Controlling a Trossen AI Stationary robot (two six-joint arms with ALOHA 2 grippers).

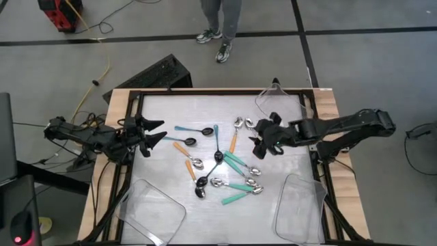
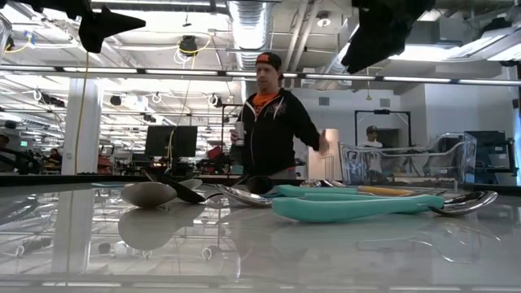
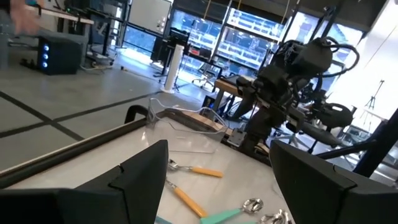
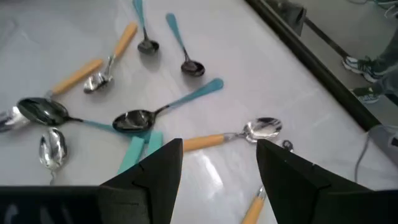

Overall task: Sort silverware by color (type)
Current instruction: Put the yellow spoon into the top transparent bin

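Silverware [image 1: 218, 164] is all still dumped in one loose heap in the middle of the counter [image 1: 164, 116], orange, blue and teal handles mixed up, and none of it sits in any of the clear trays [image 1: 151, 210] at the counter's corners, so the sort looks like it's barely begun. The right pincer [image 4: 217, 171] hovers over the far-right edge of the heap with its fingers spread and nothing between them; through its wrist view an orange-handled spoon [image 4: 230, 135] lies just past the tips. The left pincer [image 1: 151, 134] waits at the left side of the counter, fingers also spread and empty, well apart from the pile. The trouble spot is how tangled things are: a blue-handled spoon [image 4: 165, 109] lies close by that orange one, and the teal handles [image 4: 138, 151] are right under the right fingers, so a sloppy descent could pinch two colours at once or just nudge the neighbours around. These spoons lie flat on a slick, shiny surface too, so the fingers could easily skate the handle sideways instead of getting under it. In the low view the teal spoons [image 2: 358, 203] are stacked on each other, meaning lifting one could drag another along. And the trays look light, so a bump from an arm could shove one off.
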